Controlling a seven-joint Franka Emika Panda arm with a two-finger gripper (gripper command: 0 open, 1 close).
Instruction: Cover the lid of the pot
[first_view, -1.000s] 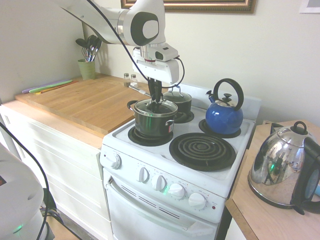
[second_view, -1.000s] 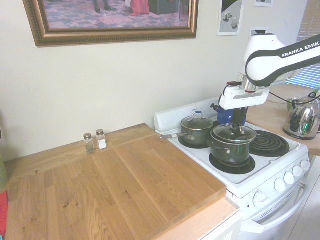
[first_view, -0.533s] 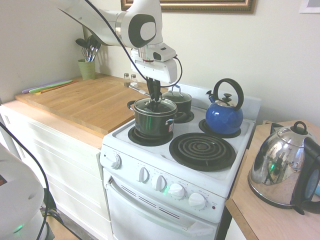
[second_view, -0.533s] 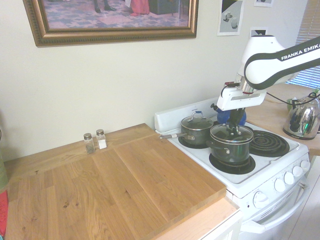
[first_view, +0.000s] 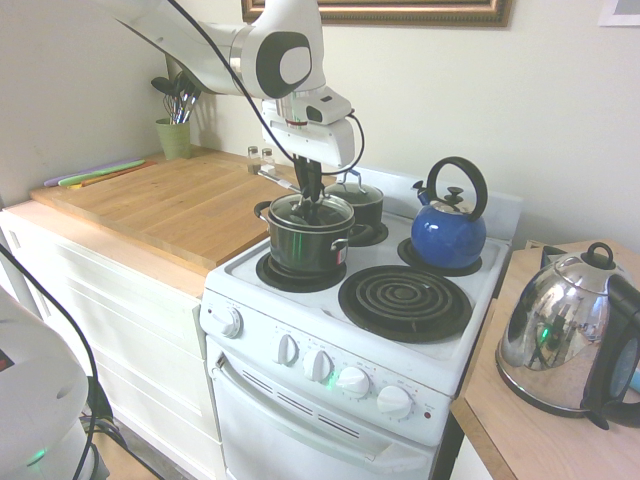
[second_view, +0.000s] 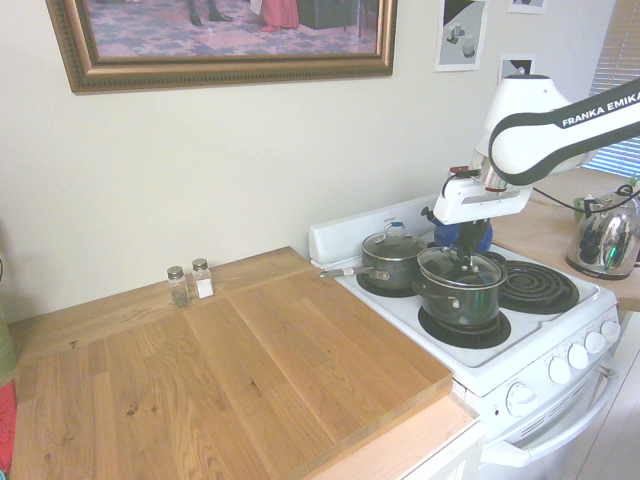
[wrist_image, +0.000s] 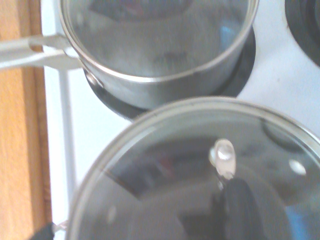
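The glass lid (first_view: 310, 211) sits on the dark saucepan (first_view: 305, 244), which stands on the front-left coil of the white stove (first_view: 470, 300). The gripper (first_view: 309, 200) points down onto the lid's black loop handle, its jaws pinching that handle; the lid looks level on the steel rim, though neither wide view is sharp enough to tell whether it is fully seated.

The first exterior view shows what the second cuts off or hides: the blue kettle (first_view: 449, 228) in full on the back-right coil, the bare front-right coil (first_view: 404, 299), the row of white knobs (first_view: 352, 381), a chrome electric kettle (first_view: 560, 340) on the side bench, and a green cup of utensils (first_view: 174, 136) at the far end of the wooden bench (first_view: 170, 205).

The second exterior view shows the smaller lidded pot (second_view: 394, 258) clearly behind the saucepan with its long metal handle reaching over the bench edge, plus two shakers (second_view: 191, 284) against the wall and a framed picture (second_view: 220, 40) above; the blue kettle there is mostly behind the wrist.

The wrist view shows, blurred, the lid's glass dome with a shiny handle rivet (wrist_image: 223, 152) and the smaller pot's lid beyond
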